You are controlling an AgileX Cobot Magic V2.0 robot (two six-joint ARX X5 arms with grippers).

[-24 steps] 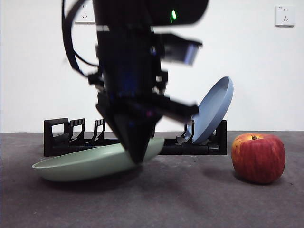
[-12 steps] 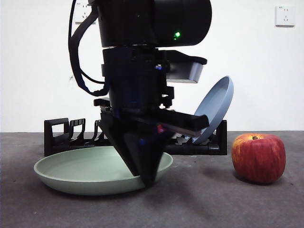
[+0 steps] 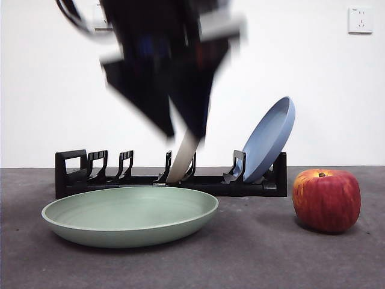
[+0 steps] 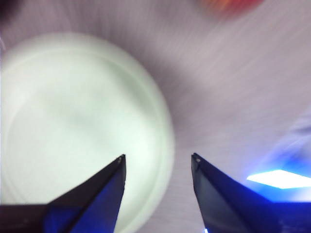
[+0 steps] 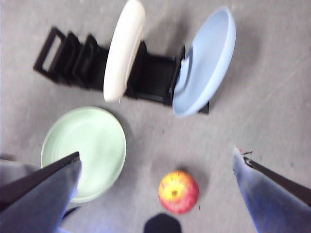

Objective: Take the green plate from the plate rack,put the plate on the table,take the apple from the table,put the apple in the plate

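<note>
The pale green plate [image 3: 129,214] lies flat on the dark grey table [image 3: 252,253], in front of the black plate rack [image 3: 72,165]. My left gripper [image 3: 182,133] is blurred, open and empty, well above the plate's right part; its wrist view shows the plate [image 4: 77,126] below the open jaws [image 4: 158,158]. The red apple [image 3: 326,200] stands on the table to the plate's right. My right gripper [image 5: 156,153] is wide open and high up, looking down on the plate [image 5: 85,150], the apple [image 5: 178,191] and the rack [image 5: 73,60].
A cream-white plate [image 3: 180,159] and a blue plate [image 3: 271,138] stand in the rack's slots, the blue one leaning at the right end. Both show in the right wrist view, cream-white [image 5: 124,48] and blue [image 5: 204,60]. A white wall is behind.
The left gripper has let go of the green plate, opened and risen from table level. The plate has settled flat on the table. The apple has not moved.
</note>
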